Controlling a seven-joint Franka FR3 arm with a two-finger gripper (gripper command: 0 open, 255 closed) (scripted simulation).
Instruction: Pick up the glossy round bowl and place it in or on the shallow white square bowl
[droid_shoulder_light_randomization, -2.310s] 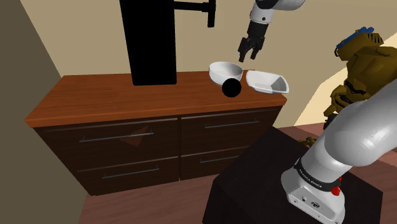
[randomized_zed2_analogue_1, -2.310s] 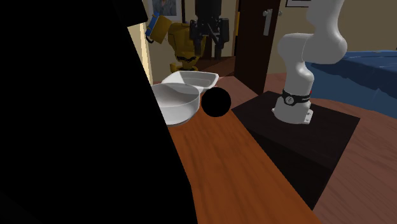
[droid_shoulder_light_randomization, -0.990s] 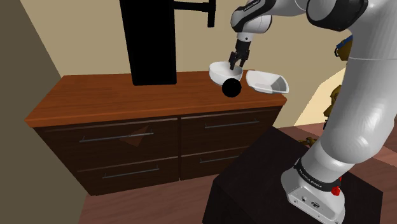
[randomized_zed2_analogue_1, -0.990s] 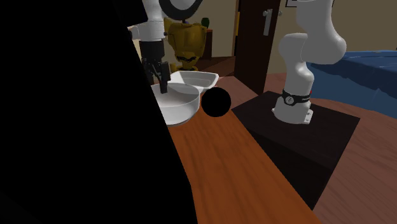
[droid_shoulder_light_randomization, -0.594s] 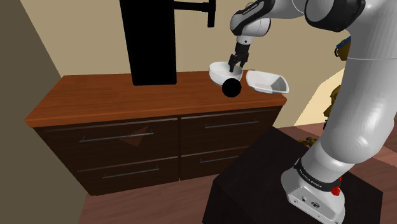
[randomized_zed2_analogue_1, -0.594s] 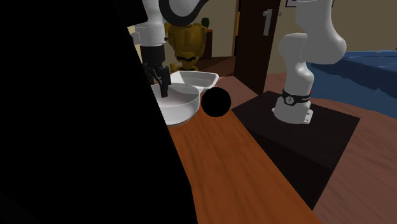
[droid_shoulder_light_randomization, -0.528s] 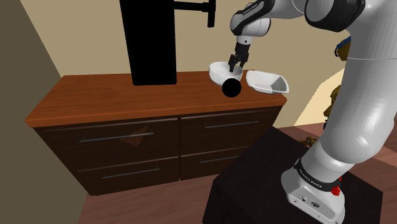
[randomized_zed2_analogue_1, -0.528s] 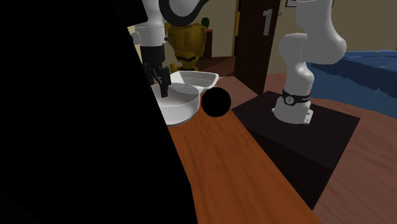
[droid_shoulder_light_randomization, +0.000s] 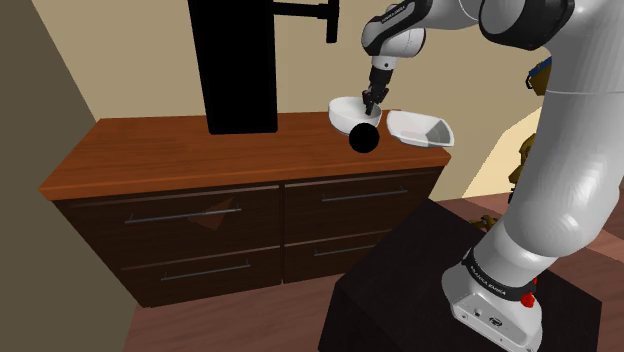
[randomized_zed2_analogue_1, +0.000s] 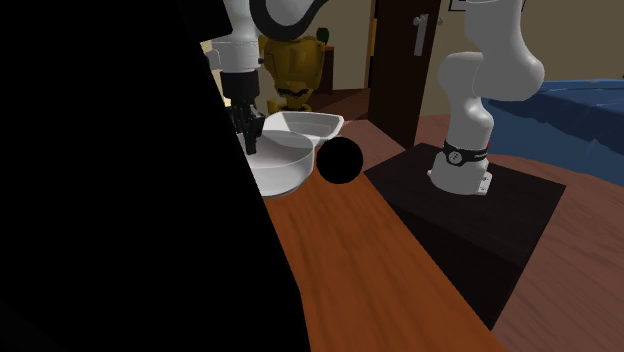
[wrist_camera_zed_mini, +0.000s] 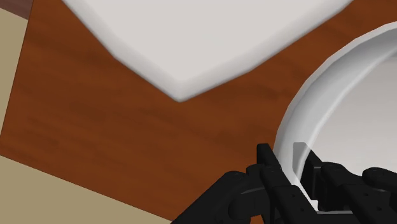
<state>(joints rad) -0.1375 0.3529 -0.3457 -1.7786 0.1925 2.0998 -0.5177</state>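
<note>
The glossy white round bowl (droid_shoulder_light_randomization: 347, 113) stands on the wooden dresser top (droid_shoulder_light_randomization: 200, 150), close beside the shallow white square bowl (droid_shoulder_light_randomization: 421, 127). My gripper (droid_shoulder_light_randomization: 369, 104) comes down from above and is shut on the round bowl's rim, on the side facing the square bowl. In the wrist view the gripper (wrist_camera_zed_mini: 291, 167) clasps the thin white rim of the round bowl (wrist_camera_zed_mini: 356, 108) between its two fingers, and a corner of the square bowl (wrist_camera_zed_mini: 210, 38) lies just beyond. The second exterior view has the gripper (randomized_zed2_analogue_1: 250, 140) at the round bowl (randomized_zed2_analogue_1: 280, 165), with the square bowl (randomized_zed2_analogue_1: 305, 123) behind it.
A black ball (droid_shoulder_light_randomization: 363, 139) sits at the dresser's front edge, right before the two bowls. A tall black block (droid_shoulder_light_randomization: 238, 65) stands on the dresser towards the shoulder view's left. A yellow robot figure (randomized_zed2_analogue_1: 292, 70) is behind. A large black area (randomized_zed2_analogue_1: 110, 180) covers the second exterior view's left.
The fingers, open astride the round bowl's rim half a second ago, have closed on it. The arm and both bowls stay where they were.
</note>
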